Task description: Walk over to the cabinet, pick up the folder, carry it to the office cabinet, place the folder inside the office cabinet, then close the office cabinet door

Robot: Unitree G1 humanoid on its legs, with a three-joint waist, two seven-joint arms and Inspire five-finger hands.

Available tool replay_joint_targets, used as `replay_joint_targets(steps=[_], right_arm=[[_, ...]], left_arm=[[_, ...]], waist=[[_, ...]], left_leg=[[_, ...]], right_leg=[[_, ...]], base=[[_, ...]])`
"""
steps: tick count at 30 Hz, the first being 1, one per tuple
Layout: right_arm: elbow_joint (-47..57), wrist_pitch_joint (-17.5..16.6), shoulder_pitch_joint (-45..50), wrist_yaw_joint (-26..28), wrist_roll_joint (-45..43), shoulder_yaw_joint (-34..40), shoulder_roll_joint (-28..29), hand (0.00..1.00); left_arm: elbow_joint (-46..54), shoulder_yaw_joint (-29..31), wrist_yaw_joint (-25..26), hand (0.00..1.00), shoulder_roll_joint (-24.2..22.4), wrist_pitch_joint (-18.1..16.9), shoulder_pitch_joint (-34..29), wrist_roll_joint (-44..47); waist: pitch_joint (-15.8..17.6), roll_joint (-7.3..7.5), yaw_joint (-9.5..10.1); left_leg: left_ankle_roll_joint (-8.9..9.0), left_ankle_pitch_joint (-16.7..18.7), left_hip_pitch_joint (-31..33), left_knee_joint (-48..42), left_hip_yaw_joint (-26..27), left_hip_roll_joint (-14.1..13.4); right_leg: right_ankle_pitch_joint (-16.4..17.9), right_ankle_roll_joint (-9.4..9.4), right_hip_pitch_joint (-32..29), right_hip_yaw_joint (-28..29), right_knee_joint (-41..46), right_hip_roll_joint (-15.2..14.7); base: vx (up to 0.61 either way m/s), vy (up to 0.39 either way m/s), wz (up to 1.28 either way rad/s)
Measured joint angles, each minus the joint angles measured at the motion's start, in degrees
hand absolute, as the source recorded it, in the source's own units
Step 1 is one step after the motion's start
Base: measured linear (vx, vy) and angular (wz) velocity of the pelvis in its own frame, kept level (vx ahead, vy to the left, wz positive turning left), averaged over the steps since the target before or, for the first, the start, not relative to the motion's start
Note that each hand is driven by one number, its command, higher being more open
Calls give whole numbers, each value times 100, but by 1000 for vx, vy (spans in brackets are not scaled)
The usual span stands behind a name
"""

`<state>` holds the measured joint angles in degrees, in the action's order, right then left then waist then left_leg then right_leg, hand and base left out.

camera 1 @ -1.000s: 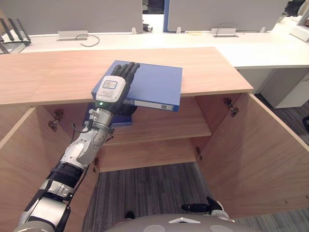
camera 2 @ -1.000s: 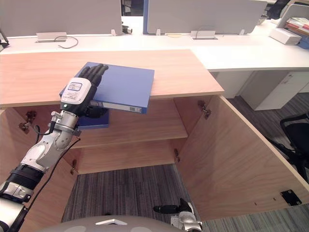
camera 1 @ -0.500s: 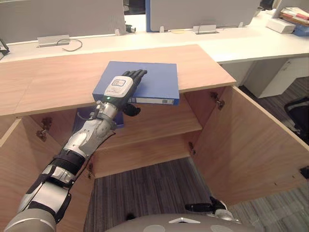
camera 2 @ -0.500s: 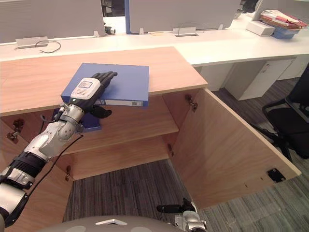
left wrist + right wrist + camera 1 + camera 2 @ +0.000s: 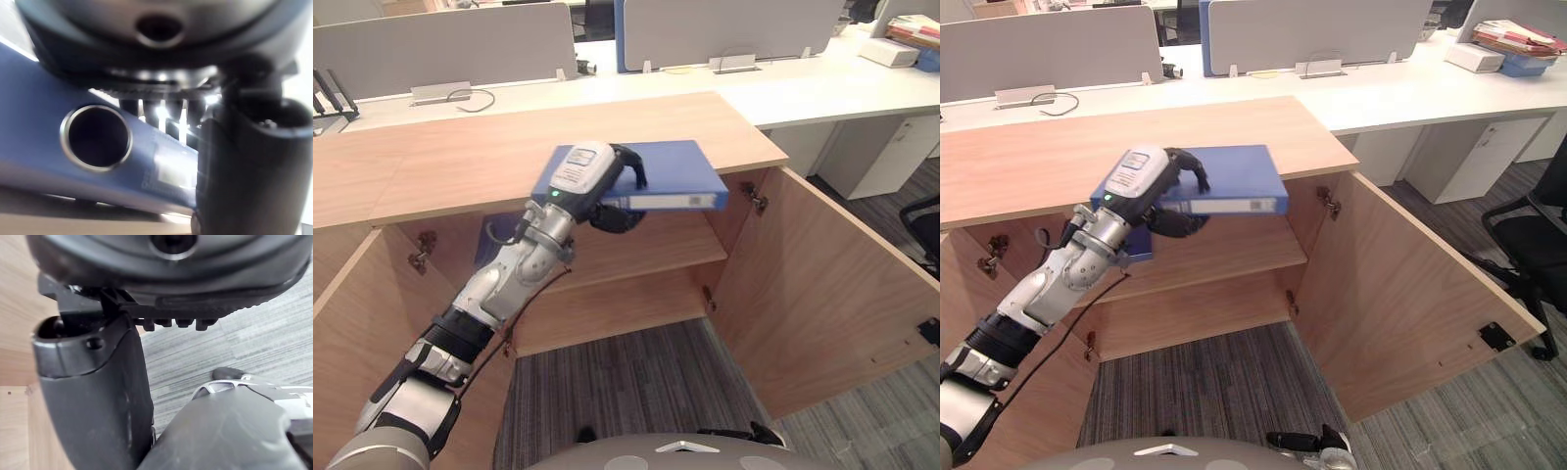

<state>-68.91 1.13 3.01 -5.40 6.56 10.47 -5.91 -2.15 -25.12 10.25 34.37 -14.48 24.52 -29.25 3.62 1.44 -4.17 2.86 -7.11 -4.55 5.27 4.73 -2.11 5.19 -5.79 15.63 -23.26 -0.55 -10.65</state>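
My left hand (image 5: pixel 590 178) grips the blue folder (image 5: pixel 671 168). The fingers (image 5: pixel 631 164) curl over its upper face and the thumb (image 5: pixel 615 217) presses up from beneath, close to the spine. The folder lies nearly flat, spine toward me, with a small label near the spine's right end. Its far part sits over the front edge of the cabinet (image 5: pixel 450 166) top, and the spine juts out past that edge, above the open inside. I cannot tell whether it touches the top.

In the left wrist view the spine's round ring hole (image 5: pixel 95 137) is close up. My thumb is the dark bulk beside it, and my fingers reach over the folder behind.

Both cabinet doors stand open. The right door (image 5: pixel 822 294) swings wide toward me and the left door (image 5: pixel 352 333) is by my forearm. Inside, a shelf (image 5: pixel 646 257) runs across, and on its left part, behind my wrist, lies a second blue item (image 5: pixel 493 243), mostly hidden.

Beyond the cabinet is a white desk (image 5: pixel 803 88) with grey dividers (image 5: pixel 440 44). Grey carpet (image 5: pixel 626 392) covers the floor.

My right hand (image 5: pixel 93 382) hangs low above the carpet, holding nothing that I can see. It is open.
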Motion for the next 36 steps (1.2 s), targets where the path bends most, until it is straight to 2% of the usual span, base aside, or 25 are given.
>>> replay_joint_targets(steps=[3,6,11,14,22,28,34,36], right_arm=[[-30,22,10,9,57,7,43,100],[-61,48,-40,32,219,-13,43,100],[-66,76,-59,36,213,-206,5,100],[-67,76,-71,36,214,-224,2,100],[-148,74,-170,-22,214,-406,16,100],[-293,-50,-177,-88,210,-417,4,100],[-343,-63,-185,-149,206,-432,-2,100],[-345,-86,-182,-158,204,-448,-35,100]], left_arm=[[178,-196,-202,0,3,-319,-70,215],[271,-207,-225,0,8,-420,-132,352],[277,-202,-211,0,13,-421,-224,433],[289,-202,-189,0,13,-426,-255,429],[798,-131,337,0,-57,-431,-818,-87],[1737,-92,442,0,-366,-417,-1369,-53],[2281,-165,539,0,-563,-428,-1397,40],[2432,-244,667,0,-614,-431,-1396,36]], waist=[[-46,94,67],[-40,108,74],[-38,107,66],[-38,108,64],[13,194,59],[-27,175,83],[-43,163,86],[-115,105,92]], left_leg=[[10,18,-24,-2,-36,40],[27,53,-105,-1,-53,60],[54,91,-176,1,-101,54],[51,102,-179,2,-109,54],[57,141,-180,1,-113,60],[40,120,-91,-2,-110,31],[23,65,-69,1,-64,-20],[22,34,16,2,-68,-36]], right_leg=[[-10,-14,83,-30,-59,-10],[44,77,171,-53,-60,-19],[124,204,261,-94,-60,-5],[129,211,266,-106,-59,-6],[128,208,266,-124,-54,-9],[121,199,114,40,92,-11],[120,196,17,209,191,-6],[118,192,-86,242,222,17]], base=[[78,-36,6],[48,-33,2],[13,-36,2],[-9,-23,0],[1,-4,0],[-2,-7,1],[-51,-11,-5],[-102,-15,-1]])
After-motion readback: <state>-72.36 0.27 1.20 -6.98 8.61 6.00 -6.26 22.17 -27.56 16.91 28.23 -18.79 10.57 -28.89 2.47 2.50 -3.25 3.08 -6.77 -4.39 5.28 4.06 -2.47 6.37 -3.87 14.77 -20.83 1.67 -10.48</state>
